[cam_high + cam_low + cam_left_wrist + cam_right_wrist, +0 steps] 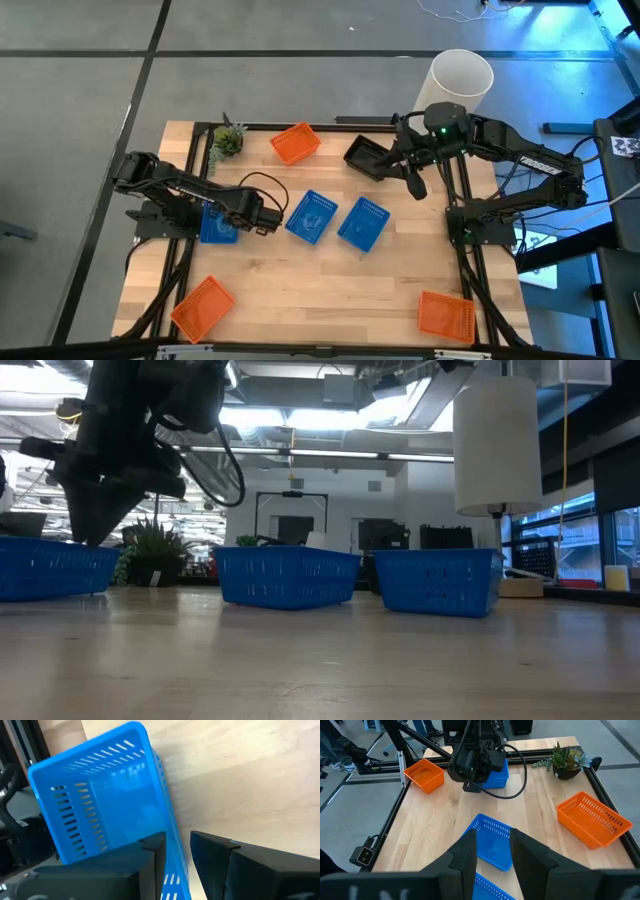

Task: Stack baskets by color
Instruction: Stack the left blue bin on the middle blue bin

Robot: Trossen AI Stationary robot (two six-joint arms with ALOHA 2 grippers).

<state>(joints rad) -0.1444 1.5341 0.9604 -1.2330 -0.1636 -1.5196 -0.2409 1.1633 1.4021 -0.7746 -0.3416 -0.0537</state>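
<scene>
Three blue baskets rest on their bottoms in a row mid-table: one at the left (215,228), one in the centre (311,215) and one to its right (362,222). My left gripper (245,217) points steeply down at the left blue basket (95,805), open, with one finger inside its wall and one outside. Three orange baskets lie at the far middle (295,142), near left (203,305) and near right (445,315). A black basket (365,157) sits far right. My right gripper (494,845) hangs open, raised near the black basket, holding nothing. My left gripper stands astride the left blue basket's wall (172,840) on the side toward the table's middle, coming from above. One finger (150,857) is inside the basket and the other (212,855) is outside. Whether either finger touches the wall, I cannot tell. The basket rests on the table.
A small green plant (228,140) stands at the far left corner and a tall white cylinder (461,80) beyond the far right edge. Black frame rails (180,270) run along the table's sides. Bare wood (320,290) lies toward the near edge.
</scene>
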